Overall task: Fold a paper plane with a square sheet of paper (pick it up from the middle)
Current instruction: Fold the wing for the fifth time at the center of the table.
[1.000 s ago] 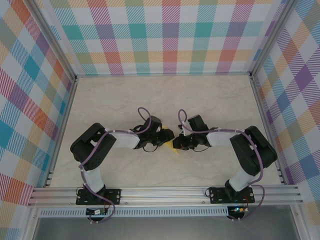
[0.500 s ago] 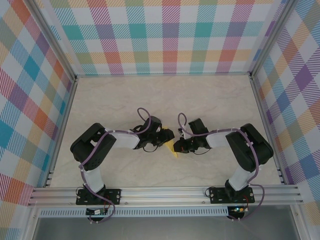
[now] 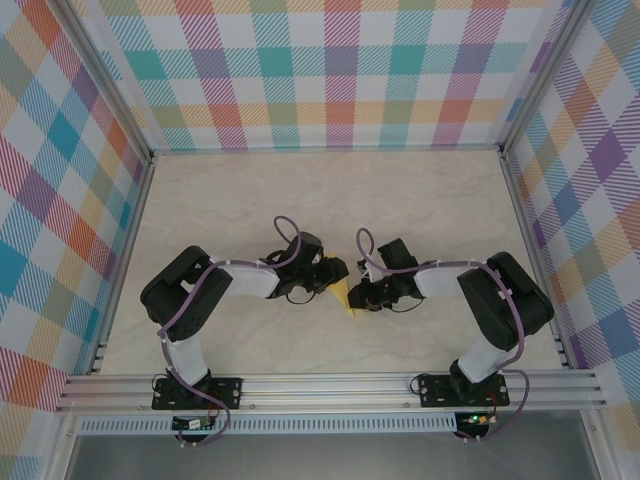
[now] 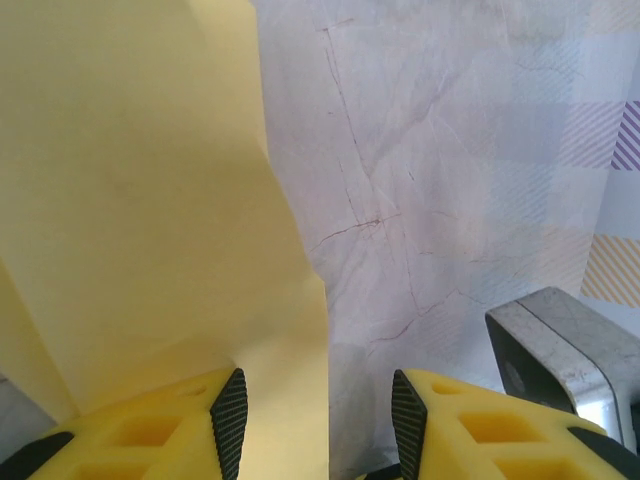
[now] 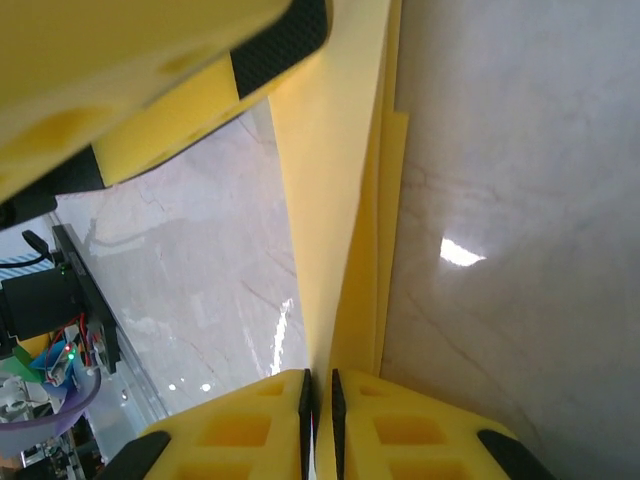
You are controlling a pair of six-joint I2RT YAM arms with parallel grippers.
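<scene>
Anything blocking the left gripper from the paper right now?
Nothing visible. The paper reaches into the gap between the left gripper's open jaws, with bare table showing in the rest of the gap. The right gripper is pinched on the paper's folded edge, not in between.

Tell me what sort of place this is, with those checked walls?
Probably a robot test booth: a left arm and right arm bolted to a metal rail at a marble-look table, boxed in by checked panels, handling yellow paper.
</scene>
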